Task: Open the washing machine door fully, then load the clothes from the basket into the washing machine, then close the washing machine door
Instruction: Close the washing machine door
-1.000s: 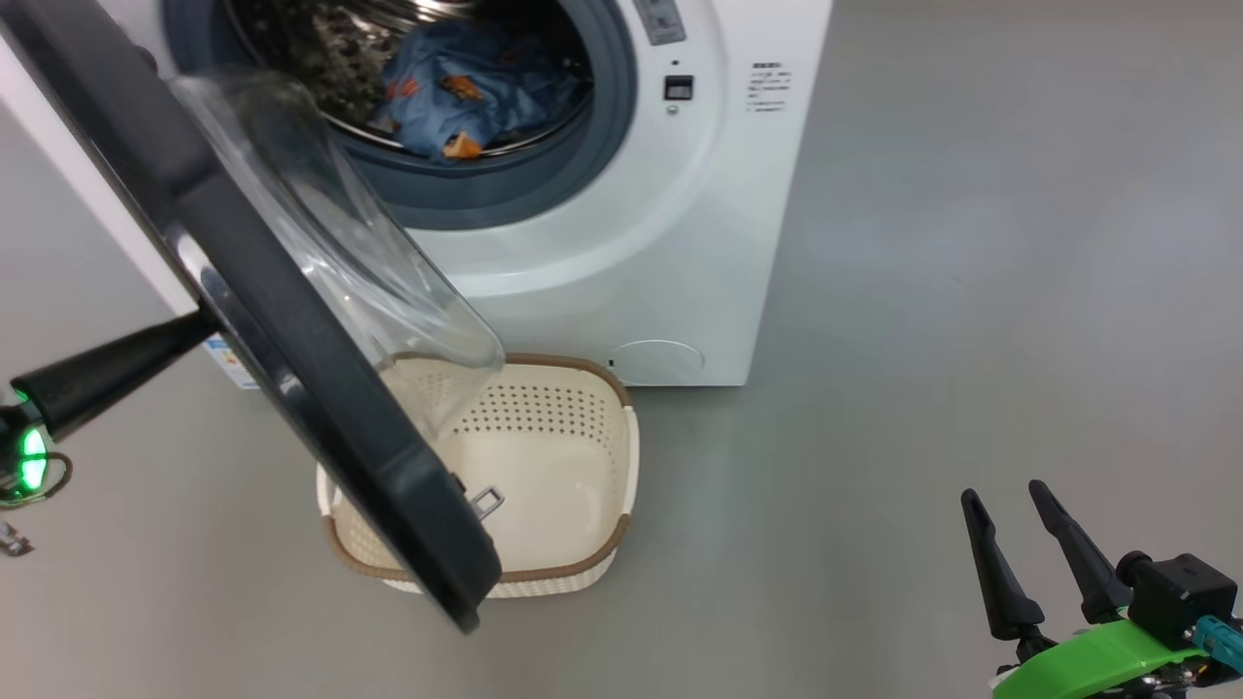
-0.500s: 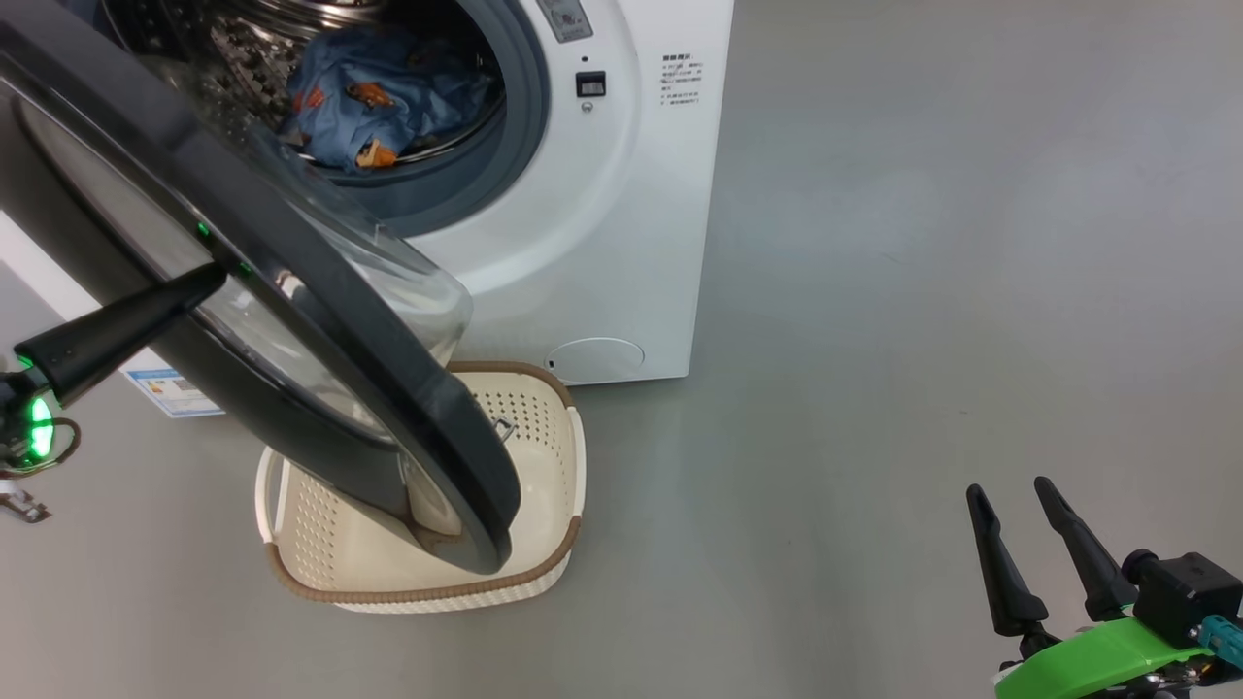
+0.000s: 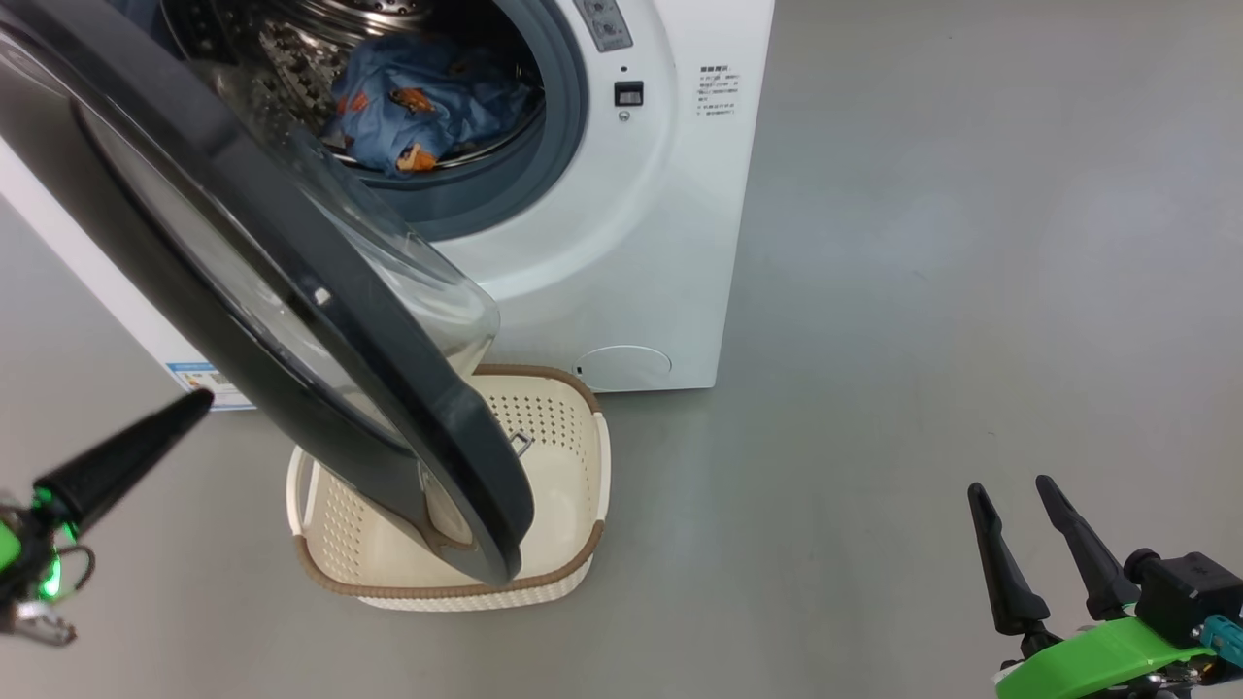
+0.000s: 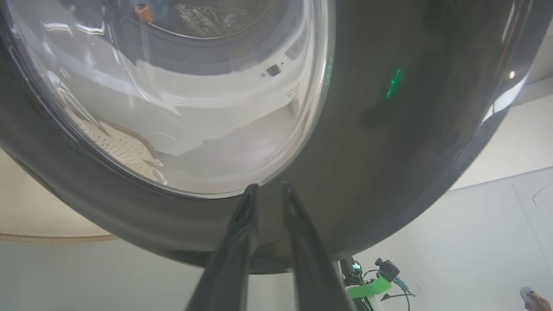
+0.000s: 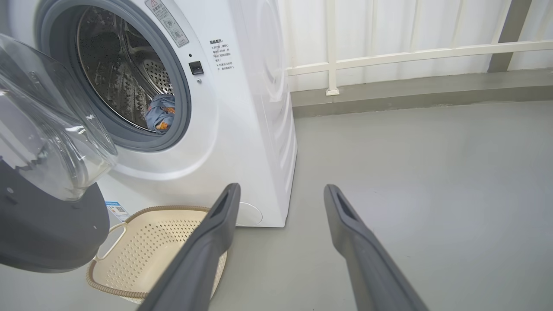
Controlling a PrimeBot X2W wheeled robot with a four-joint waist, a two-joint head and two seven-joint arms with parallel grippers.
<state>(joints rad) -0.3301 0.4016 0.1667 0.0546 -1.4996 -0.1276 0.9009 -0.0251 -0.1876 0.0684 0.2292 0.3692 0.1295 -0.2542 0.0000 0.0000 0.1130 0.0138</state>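
The white washing machine (image 3: pixel 631 243) (image 5: pixel 242 129) stands with its black door (image 3: pixel 291 320) (image 4: pixel 389 151) (image 5: pixel 43 233) swung about halfway, hanging over the basket (image 3: pixel 554 456) (image 5: pixel 160 242), whose cream floor is bare. The blue bear-print clothes (image 3: pixel 427 97) (image 5: pixel 160 114) lie inside the steel drum. My left gripper (image 3: pixel 194 403) (image 4: pixel 268 186) is slightly open and points at the door's outer face, a little apart from it in the head view. Low at the right, my right gripper (image 3: pixel 1010 485) (image 5: pixel 281 188) is open and holds nothing, well away from the machine.
Grey floor (image 3: pixel 923 291) spreads to the right of the machine. A white railing and wall (image 5: pixel 332 65) run behind it. A blue label sticker (image 3: pixel 194 374) shows on the machine's lower front. A person's hand (image 4: pixel 529 298) holds a small device at the corner.
The door swung toward the machine while my left fingertip pressed its outer face. Since then the left gripper has dropped down and back off the door. The head camera shifted; the right gripper stayed.
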